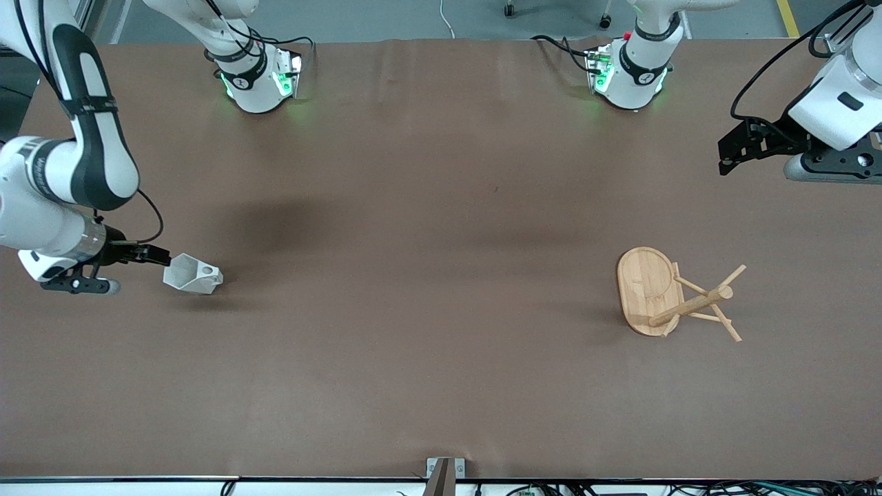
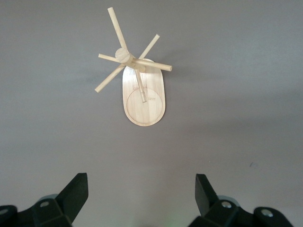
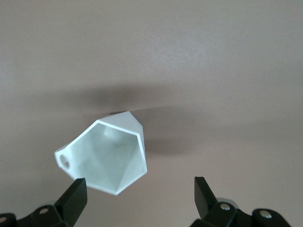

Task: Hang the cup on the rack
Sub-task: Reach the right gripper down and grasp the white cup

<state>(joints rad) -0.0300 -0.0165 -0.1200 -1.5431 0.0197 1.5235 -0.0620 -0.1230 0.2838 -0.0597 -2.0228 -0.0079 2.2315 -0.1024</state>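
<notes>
Cup point(image 1: 193, 276) on its side, mouth facing released right claw point(image 1: 157, 255), left claw point(image 1: 732, 148) released

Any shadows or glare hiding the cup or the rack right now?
Front view: soft arm shadows fall on bare table, right beside the cup but away from the rack; no glare. Right wrist view: a dark shadow sits beside the cup, whose facets stay readable. Left wrist view: even light, rack sharp.

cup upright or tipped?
Tipped. The cup lies on its side on the table, with its open mouth facing the right tool.
</notes>
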